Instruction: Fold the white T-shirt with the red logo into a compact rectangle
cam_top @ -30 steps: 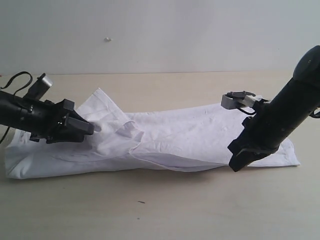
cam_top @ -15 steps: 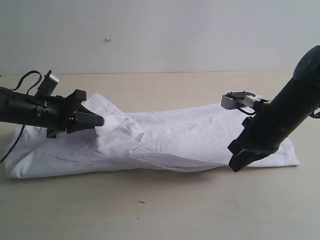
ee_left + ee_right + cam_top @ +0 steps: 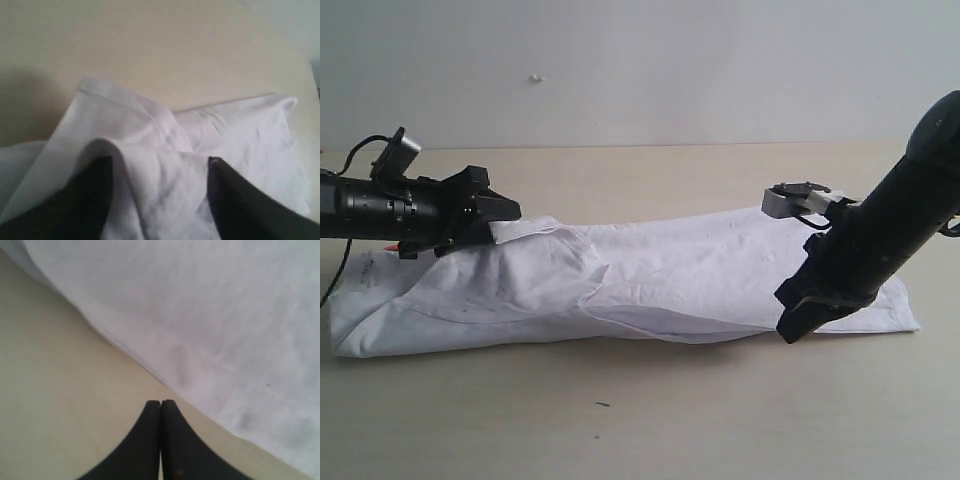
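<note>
The left gripper (image 3: 160, 161) is released, a fold of the white T-shirt (image 3: 670, 280) between its jaws. The right gripper (image 3: 161, 403) is clenched empty over the table (image 3: 620, 430), just beside the shirt.

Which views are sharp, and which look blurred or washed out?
Exterior view: sharpest, even light, the white T-shirt throws a thin shadow on the table. Left wrist view: soft, the left pincer is a dark blur. Right wrist view: the fabric looks hazy; the right pincer is black.
</note>
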